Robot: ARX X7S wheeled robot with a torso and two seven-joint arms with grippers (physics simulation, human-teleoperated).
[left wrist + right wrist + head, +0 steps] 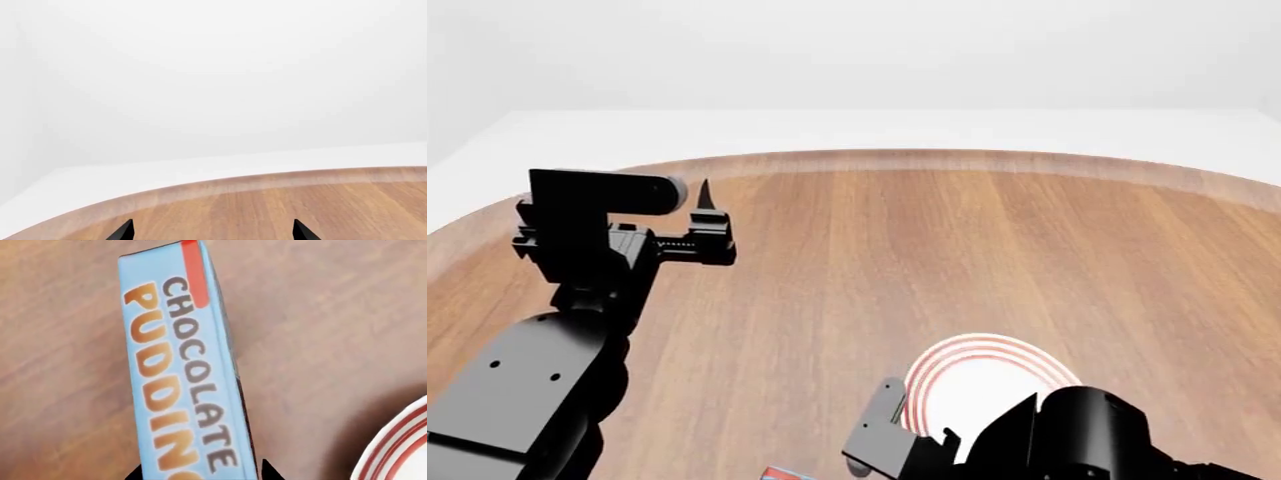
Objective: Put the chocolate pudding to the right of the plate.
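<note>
The chocolate pudding (180,365) fills the right wrist view, its blue edge with orange and brown lettering facing the camera. My right gripper (200,472) has a dark fingertip tight against each side of the carton and is shut on it. In the head view only a corner of the carton (781,473) shows at the bottom edge, left of the right gripper (881,440). The plate (988,385), white with red rings, lies just right of that gripper, partly hidden by the arm; its rim also shows in the right wrist view (400,450). My left gripper (710,225) is open and empty, held high at the left.
The round wooden table (961,250) stretches ahead, with its curved far edge (200,187) against a white floor and wall. The left gripper (213,232) hangs over bare wood near that edge.
</note>
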